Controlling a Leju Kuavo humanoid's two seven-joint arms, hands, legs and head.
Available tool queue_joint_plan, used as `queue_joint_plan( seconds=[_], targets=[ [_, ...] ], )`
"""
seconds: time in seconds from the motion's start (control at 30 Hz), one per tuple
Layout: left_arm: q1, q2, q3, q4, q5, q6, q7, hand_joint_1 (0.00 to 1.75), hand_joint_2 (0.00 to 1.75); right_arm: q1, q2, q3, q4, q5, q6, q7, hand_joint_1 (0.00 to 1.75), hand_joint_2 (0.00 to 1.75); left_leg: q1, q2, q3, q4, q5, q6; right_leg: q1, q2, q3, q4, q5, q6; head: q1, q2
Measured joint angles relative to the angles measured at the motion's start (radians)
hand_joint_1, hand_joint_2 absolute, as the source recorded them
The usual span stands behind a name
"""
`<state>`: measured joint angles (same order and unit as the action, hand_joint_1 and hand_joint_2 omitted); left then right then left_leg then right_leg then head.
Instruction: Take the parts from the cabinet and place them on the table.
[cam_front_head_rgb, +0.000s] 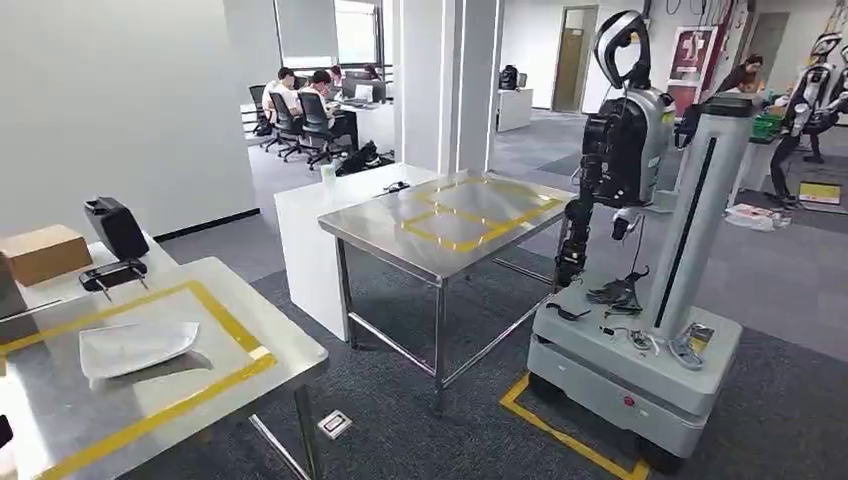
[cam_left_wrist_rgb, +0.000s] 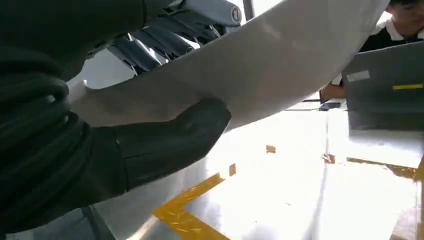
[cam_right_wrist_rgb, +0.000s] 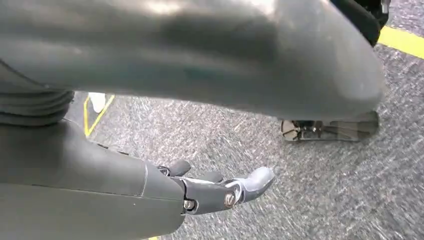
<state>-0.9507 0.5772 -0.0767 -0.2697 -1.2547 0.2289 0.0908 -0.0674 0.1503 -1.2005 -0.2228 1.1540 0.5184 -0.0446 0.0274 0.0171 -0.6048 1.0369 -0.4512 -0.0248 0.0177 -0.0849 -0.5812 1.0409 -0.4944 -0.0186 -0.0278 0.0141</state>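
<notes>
Your left hand (cam_left_wrist_rgb: 150, 145) grips a pale curved part (cam_left_wrist_rgb: 260, 65), thumb beneath and fingers over it, above the steel counter (cam_left_wrist_rgb: 280, 200) with its yellow tape. Lower it level inside the tape. Your right hand (cam_right_wrist_rgb: 215, 192) hangs slack over the carpet, holding nothing. Another pale part (cam_front_head_rgb: 135, 347) already lies on the counter; set yours beside it.

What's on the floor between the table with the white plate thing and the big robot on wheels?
In the head view, a small square box lies on the grey carpet between the near table and the wheeled robot. A second steel table stands there too, and yellow tape marks the carpet by the robot.
</notes>
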Motion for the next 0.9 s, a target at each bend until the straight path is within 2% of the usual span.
queue_joint_plan(
  seconds=[0.03, 0.07, 0.1, 0.13, 0.17, 0.2, 0.23, 0.3, 0.33, 0.37, 0.43, 0.47, 0.5, 0.53, 0.57, 0.63, 0.67, 0.7, 0.73, 0.8, 0.83, 0.87, 0.9],
  targets=[
    [-0.002, -0.001, 0.002, -0.001, 0.000, -0.003, 0.001, 1.75, 1.75, 0.000, 0.000, -0.002, 0.000, -0.005, 0.000, -0.002, 0.00, 0.00, 0.003, -0.003, -0.001, -0.001, 0.000, 0.008, -0.006, 0.045, -0.010, 0.033, -0.021, 0.010, 0.000, 0.000],
    [-0.003, -0.003, 0.003, -0.002, 0.000, -0.004, 0.002, 1.75, 1.75, 0.000, 0.001, -0.003, 0.000, -0.005, 0.000, -0.003, 0.00, 0.00, 0.003, -0.004, -0.002, -0.001, 0.000, 0.013, -0.010, 0.066, -0.039, 0.093, -0.056, 0.015, 0.000, 0.000],
    [-0.003, -0.005, 0.004, -0.001, 0.000, -0.006, 0.002, 1.75, 1.75, 0.000, 0.001, -0.003, 0.000, -0.005, 0.002, -0.005, 0.00, 0.00, 0.003, -0.006, -0.004, -0.001, 0.000, 0.014, -0.013, 0.073, -0.071, 0.156, -0.087, 0.018, 0.001, 0.000],
    [-0.003, -0.008, 0.005, -0.001, 0.000, -0.006, 0.000, 1.75, 1.75, 0.001, 0.001, -0.005, 0.000, -0.005, 0.002, -0.005, 0.00, 0.00, 0.002, -0.010, -0.007, 0.000, 0.000, 0.015, -0.015, 0.076, -0.123, 0.259, -0.128, 0.020, 0.001, 0.000],
    [-0.002, -0.012, 0.006, -0.001, 0.000, -0.006, -0.003, 1.75, 1.75, 0.003, 0.001, -0.006, 0.000, -0.005, 0.002, -0.006, 0.00, 0.00, 0.002, -0.015, -0.007, 0.000, 0.000, 0.015, -0.016, 0.076, -0.151, 0.310, -0.137, 0.021, 0.001, 0.000],
    [-0.001, -0.013, 0.007, -0.001, 0.000, -0.006, -0.005, 1.75, 1.75, 0.004, 0.001, -0.007, 0.000, -0.005, 0.002, -0.006, 0.00, 0.00, 0.002, -0.018, -0.007, 0.000, 0.000, 0.015, -0.017, 0.077, -0.154, 0.308, -0.121, 0.021, 0.002, 0.000],
    [0.000, -0.014, 0.008, -0.001, 0.000, -0.006, -0.008, 1.75, 1.75, 0.005, 0.001, -0.008, 0.000, -0.005, 0.001, -0.005, 0.00, 0.00, 0.002, -0.022, -0.006, 0.000, 0.000, 0.015, -0.017, 0.077, -0.134, 0.260, -0.084, 0.018, 0.001, 0.000],
    [0.000, -0.015, 0.010, -0.002, 0.000, -0.006, -0.012, 1.75, 1.75, 0.005, 0.000, -0.008, 0.000, -0.005, 0.001, -0.005, 0.00, 0.00, 0.003, -0.028, -0.002, 0.000, 0.000, 0.011, -0.017, 0.078, -0.056, 0.092, 0.004, 0.010, 0.001, 0.000],
    [0.001, -0.016, 0.013, -0.001, 0.000, -0.006, -0.014, 1.75, 1.75, 0.004, 0.000, -0.008, 0.000, -0.005, 0.001, -0.005, 0.00, 0.00, 0.004, -0.030, -0.002, 0.000, -0.001, 0.006, -0.016, 0.087, -0.020, 0.007, 0.019, 0.003, 0.001, 0.000],
    [0.000, -0.016, 0.016, -0.001, 0.000, -0.006, -0.014, 1.75, 1.75, 0.004, 0.000, -0.008, 0.000, -0.005, 0.001, -0.003, 0.00, 0.00, -0.002, -0.033, -0.005, 0.000, -0.001, -0.004, -0.010, 0.088, -0.018, 0.002, 0.015, 0.003, 0.001, 0.000],
    [0.002, -0.019, 0.017, -0.001, 0.000, -0.006, -0.015, 1.75, 1.75, 0.004, 0.000, -0.008, 0.000, -0.005, 0.001, 0.000, 0.00, 0.00, 0.001, -0.035, -0.004, -0.005, 0.001, -0.017, -0.008, 0.085, -0.020, 0.002, 0.014, -0.004, 0.001, 0.000],
    [0.002, -0.019, 0.017, -0.001, -0.002, -0.006, -0.015, 1.75, 1.75, 0.004, 0.000, -0.008, 0.000, -0.005, 0.001, 0.001, 0.00, 0.00, 0.004, -0.036, 0.000, -0.012, 0.003, -0.026, -0.006, 0.085, -0.019, 0.001, 0.015, -0.012, 0.001, 0.000],
    [0.004, -0.019, 0.017, -0.002, -0.003, -0.006, -0.014, 1.75, 1.75, 0.002, 0.000, -0.008, 0.000, -0.005, 0.000, 0.002, 0.00, 0.00, 0.005, -0.037, -0.003, -0.011, 0.000, -0.033, -0.013, 0.083, -0.010, -0.014, 0.023, -0.022, 0.001, 0.000],
    [0.005, -0.019, 0.017, -0.002, -0.005, -0.006, -0.013, 1.75, 1.75, 0.002, 0.001, -0.008, 0.000, -0.005, 0.000, 0.001, 0.00, 0.00, 0.005, -0.029, -0.010, 0.009, -0.010, -0.033, -0.014, 0.080, -0.003, -0.021, 0.025, -0.027, 0.000, 0.000],
    [0.001, -0.019, 0.018, -0.002, -0.011, -0.006, -0.013, 1.75, 1.75, 0.003, 0.000, -0.008, 0.000, -0.004, 0.000, -0.001, 0.00, 0.00, 0.004, -0.025, -0.034, 0.062, -0.040, -0.034, -0.014, 0.080, 0.001, -0.022, 0.023, -0.033, 0.000, 0.000],
    [0.001, -0.019, 0.018, -0.001, -0.015, -0.007, -0.013, 1.75, 1.75, 0.003, 0.000, -0.009, 0.000, -0.003, 0.000, -0.003, 0.00, 0.00, 0.004, -0.025, -0.111, 0.216, -0.103, -0.040, -0.012, 0.080, 0.006, -0.021, 0.017, -0.041, 0.000, 0.000],
    [0.005, -0.020, 0.018, 0.000, -0.015, -0.008, -0.013, 1.75, 1.75, 0.003, 0.000, -0.009, 0.000, -0.003, 0.000, -0.003, 0.00, 0.00, 0.004, -0.024, -0.146, 0.278, -0.118, -0.041, -0.011, 0.080, 0.009, -0.020, 0.014, -0.043, 0.000, 0.000],
    [0.008, -0.021, 0.018, 0.000, -0.015, -0.008, -0.013, 1.75, 1.75, 0.003, 0.000, -0.009, 0.000, -0.003, 0.000, -0.003, 0.00, 0.00, 0.004, -0.024, -0.159, 0.292, -0.109, -0.041, -0.010, 0.080, 0.012, -0.019, 0.010, -0.043, 0.000, 0.000],
    [0.009, -0.022, 0.018, 0.000, -0.015, -0.009, -0.013, 1.75, 1.75, 0.004, 0.000, -0.009, 0.000, -0.002, 0.000, -0.003, 0.00, 0.00, 0.004, -0.023, -0.149, 0.262, -0.076, -0.040, -0.010, 0.080, 0.017, -0.017, 0.004, -0.042, -0.001, 0.000],
    [0.006, -0.022, 0.018, -0.001, -0.015, -0.009, -0.013, 1.75, 1.75, 0.005, 0.001, -0.009, 0.000, -0.002, 0.000, -0.003, 0.00, 0.00, 0.004, -0.019, -0.077, 0.102, 0.022, -0.036, -0.011, 0.080, 0.028, -0.008, -0.010, -0.037, -0.001, 0.000],
    [0.004, -0.021, 0.019, -0.001, -0.015, -0.009, -0.013, 1.75, 1.75, 0.005, 0.001, -0.009, 0.000, -0.002, 0.000, -0.004, 0.00, 0.00, 0.003, -0.010, -0.044, 0.024, 0.043, -0.032, -0.011, 0.079, 0.032, -0.003, -0.020, -0.032, -0.001, 0.000],
    [0.002, -0.022, 0.019, -0.001, -0.015, -0.009, -0.013, 1.75, 1.75, 0.007, 0.001, -0.009, 0.000, -0.002, 0.000, -0.003, 0.00, 0.00, -0.004, -0.005, -0.034, 0.025, 0.023, -0.029, -0.007, 0.079, 0.029, -0.003, -0.023, -0.027, -0.001, 0.000],
    [0.001, -0.022, 0.019, -0.001, -0.015, -0.009, -0.014, 1.75, 1.75, 0.005, 0.001, -0.009, 0.000, -0.002, 0.000, -0.004, 0.00, 0.00, -0.009, -0.006, -0.026, 0.010, 0.023, -0.028, -0.004, 0.079, 0.027, 0.005, -0.026, -0.024, -0.001, 0.000]
  ],
)
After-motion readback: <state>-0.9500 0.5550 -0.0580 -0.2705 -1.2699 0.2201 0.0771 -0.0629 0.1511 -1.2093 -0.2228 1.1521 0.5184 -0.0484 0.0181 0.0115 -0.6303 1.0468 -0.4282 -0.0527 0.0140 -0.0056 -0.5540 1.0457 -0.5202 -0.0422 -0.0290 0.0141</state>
